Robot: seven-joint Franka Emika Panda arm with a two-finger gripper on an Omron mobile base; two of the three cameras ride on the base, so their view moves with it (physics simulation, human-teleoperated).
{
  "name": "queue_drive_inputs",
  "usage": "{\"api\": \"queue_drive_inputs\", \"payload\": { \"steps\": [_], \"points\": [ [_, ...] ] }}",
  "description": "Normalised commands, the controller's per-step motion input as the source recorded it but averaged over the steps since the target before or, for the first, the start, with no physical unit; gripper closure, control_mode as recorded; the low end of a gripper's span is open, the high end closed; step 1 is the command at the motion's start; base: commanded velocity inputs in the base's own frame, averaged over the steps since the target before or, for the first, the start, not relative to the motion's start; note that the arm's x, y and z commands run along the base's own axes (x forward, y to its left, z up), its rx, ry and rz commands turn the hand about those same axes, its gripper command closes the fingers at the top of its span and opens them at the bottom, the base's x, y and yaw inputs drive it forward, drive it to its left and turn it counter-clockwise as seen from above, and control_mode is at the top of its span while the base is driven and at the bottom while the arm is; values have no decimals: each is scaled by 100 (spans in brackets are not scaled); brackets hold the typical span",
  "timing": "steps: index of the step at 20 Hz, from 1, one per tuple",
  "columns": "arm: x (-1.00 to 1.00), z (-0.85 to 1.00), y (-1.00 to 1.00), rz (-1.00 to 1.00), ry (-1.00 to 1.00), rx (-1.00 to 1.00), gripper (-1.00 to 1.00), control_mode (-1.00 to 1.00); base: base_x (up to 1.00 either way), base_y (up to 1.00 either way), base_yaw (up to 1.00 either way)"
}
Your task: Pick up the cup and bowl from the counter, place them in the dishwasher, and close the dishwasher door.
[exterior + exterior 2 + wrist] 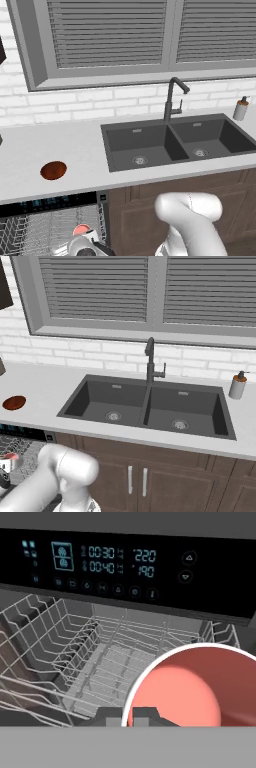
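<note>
Over wire racks (85, 657), round salmon-lined cup (192, 684).

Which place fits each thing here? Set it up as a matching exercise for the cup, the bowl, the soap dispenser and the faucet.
Things:
1. cup
2. bowl
3. soap dispenser
4. faucet

Places:
A. behind the sink, between its two basins
B. on the counter, right of the sink
C. over the dishwasher rack, at the gripper
D. on the counter, left of the sink

Pairs: 1-C, 2-D, 3-B, 4-A
</note>
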Motion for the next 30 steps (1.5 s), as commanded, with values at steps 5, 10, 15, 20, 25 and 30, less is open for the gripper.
{"api": "queue_drive_inputs", "payload": {
  "steps": [5,10,15,20,25,30],
  "points": [
    [32,-25,0,0,0,0,100,-100,0,0,0],
    [20,-27,0,0,0,0,100,-100,0,0,0],
    [17,-31,0,0,0,0,100,-100,0,0,0],
    [9,-33,0,0,0,0,100,-100,0,0,0],
    [0,-28,0,0,0,0,100,-100,0,0,0],
    [-55,-37,1,0,33,0,100,-100,0,0,0]
  ]
}}
